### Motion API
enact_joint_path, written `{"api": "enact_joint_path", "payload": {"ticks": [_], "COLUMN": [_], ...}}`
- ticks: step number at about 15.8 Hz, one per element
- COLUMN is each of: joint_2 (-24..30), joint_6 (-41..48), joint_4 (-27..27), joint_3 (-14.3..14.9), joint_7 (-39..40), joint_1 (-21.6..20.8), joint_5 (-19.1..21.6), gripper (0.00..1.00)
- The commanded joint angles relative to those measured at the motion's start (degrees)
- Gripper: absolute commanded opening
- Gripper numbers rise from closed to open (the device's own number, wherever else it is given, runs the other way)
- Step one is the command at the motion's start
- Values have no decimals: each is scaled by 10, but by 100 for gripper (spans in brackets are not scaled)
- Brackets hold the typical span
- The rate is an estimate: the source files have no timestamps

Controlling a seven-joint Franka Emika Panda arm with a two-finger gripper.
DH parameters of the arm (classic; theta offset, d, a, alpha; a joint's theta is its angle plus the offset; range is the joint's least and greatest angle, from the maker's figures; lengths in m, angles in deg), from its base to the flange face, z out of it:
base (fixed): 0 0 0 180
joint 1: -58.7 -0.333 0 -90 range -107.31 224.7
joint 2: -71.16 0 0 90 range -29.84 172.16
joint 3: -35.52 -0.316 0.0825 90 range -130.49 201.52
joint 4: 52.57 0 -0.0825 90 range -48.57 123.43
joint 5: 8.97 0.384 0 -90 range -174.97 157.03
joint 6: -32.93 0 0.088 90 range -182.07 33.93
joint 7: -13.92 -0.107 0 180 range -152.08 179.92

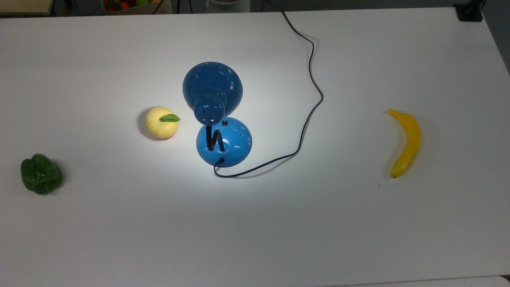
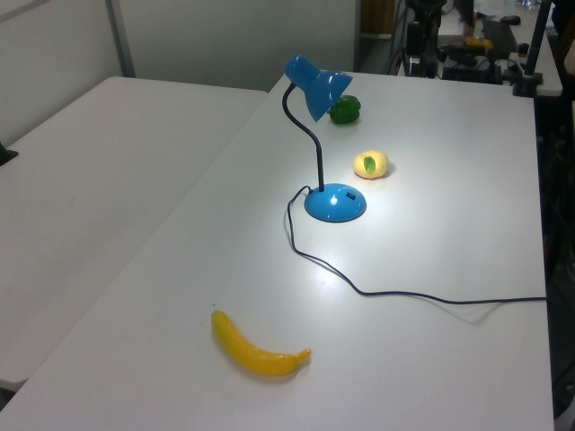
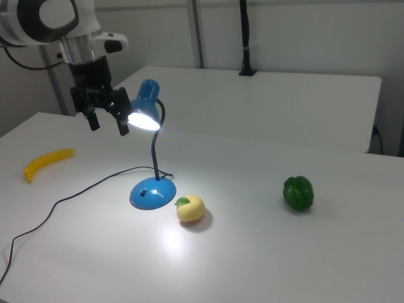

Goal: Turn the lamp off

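- Blue and glossy, the small desk lamp point(image 1: 223, 137) with dome shade, round domed base and bent black neck stood near the middle of the white table point(image 1: 255, 223), and its bulb was lit (a bright pool of light lay on the table around the base).
- In the right view the lamp point(image 3: 151, 183) had its shade tipped toward the right view's left, glowing white inside.
- The small black switch point(image 1: 224, 123) sat on the base's upper edge in the top view, partly under the shade.
- A thin dark cord point(image 1: 308, 103) left the base and wound away across the table to the far edge in the top view.
- The robot's black two-finger gripper point(image 3: 107, 121) hung in the air well away from the lamp, on the right view's left, well above the table; its fingers stood apart with nothing between them.
- A pale yellow round fruit with a green leaf point(image 1: 161, 122) lay just beside the lamp's base, on the top view's left.
- A green bell pepper point(image 1: 41, 174) lay well apart from the lamp, farther to the top view's left.
- A yellow banana point(image 1: 406, 142) lay well apart from the lamp on the top view's right (in the left view point(image 2: 259, 346) it was nearest the camera).
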Motion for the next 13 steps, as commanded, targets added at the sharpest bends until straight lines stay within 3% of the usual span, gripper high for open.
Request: {"api": "enact_joint_path", "payload": {"ticks": [1,7,9,13], "joint_2": [0,-2,-2,-2], "joint_6": [-10,-11,-10,-11], "joint_4": [2,1,2,1], "joint_3": [-1,-1,-1,-1], "joint_7": [7,7,13,14], "joint_1": [-4,-1,0,2], "joint_5": [-4,-4,-4,-4], "gripper": [100,99,77,16]}}
